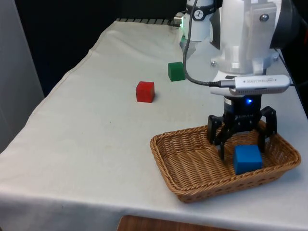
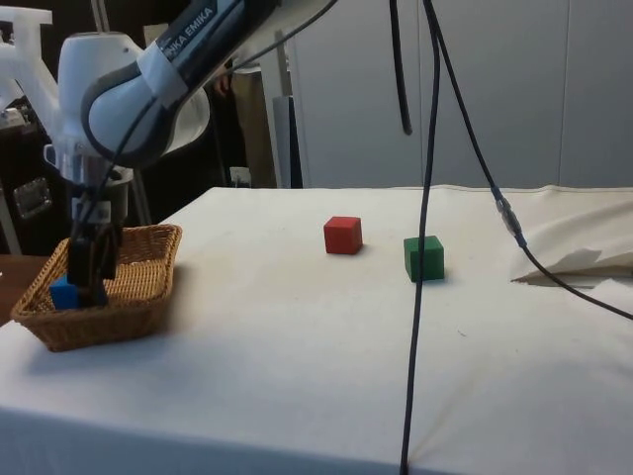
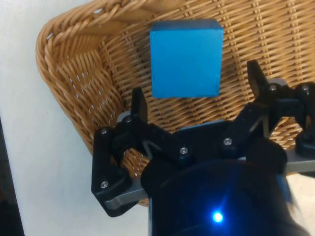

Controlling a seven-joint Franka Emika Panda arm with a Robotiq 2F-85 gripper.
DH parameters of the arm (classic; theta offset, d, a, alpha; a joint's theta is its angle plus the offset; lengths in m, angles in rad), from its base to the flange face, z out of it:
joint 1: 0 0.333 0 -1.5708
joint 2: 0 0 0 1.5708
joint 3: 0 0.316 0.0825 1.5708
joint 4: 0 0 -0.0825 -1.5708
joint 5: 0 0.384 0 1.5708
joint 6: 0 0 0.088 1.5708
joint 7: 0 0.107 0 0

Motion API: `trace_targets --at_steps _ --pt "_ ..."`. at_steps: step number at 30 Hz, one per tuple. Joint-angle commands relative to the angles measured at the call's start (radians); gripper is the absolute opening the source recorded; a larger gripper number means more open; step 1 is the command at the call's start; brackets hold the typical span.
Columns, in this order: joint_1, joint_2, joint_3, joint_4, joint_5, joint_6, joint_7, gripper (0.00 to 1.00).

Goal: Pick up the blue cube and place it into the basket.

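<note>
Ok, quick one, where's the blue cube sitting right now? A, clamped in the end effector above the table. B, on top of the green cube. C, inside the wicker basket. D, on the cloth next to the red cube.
C: the blue cube lies on the woven floor of the basket, and the wrist view shows the open end effector with its fingers clear of the cube.

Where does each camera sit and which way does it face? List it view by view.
Front view: looks across the table at the arm; gripper open over the blue cube in the basket.
Side view: from the table's side; the arm reaches down into the basket, red cube and green cube beyond.
Wrist view: on the wrist, looking down past the fingers at the blue cube.
Shared: all three show the gripper, blue cube and basket.
</note>
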Motion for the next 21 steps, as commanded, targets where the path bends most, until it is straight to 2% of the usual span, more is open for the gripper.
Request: trace_targets --at_steps 1,5,8,10,15,16,21 --pt "0.004 -0.009 -0.004 0.004 -0.002 -0.013 0.007 1.0" --pt "0.007 -0.032 -0.003 0.01 -0.001 -0.037 0.018 1.0" --pt "0.004 -0.038 0.001 0.016 0.0 -0.049 0.016 1.0" --pt "0.008 -0.057 -0.003 0.007 -0.001 -0.058 0.029 1.0" --pt "0.007 -0.101 -0.003 -0.014 -0.001 -0.082 0.046 1.0" --pt "0.005 -0.091 0.001 -0.003 0.0 -0.086 0.04 1.0" --pt "0.007 -0.156 -0.003 -0.058 -0.001 -0.093 0.063 1.0"
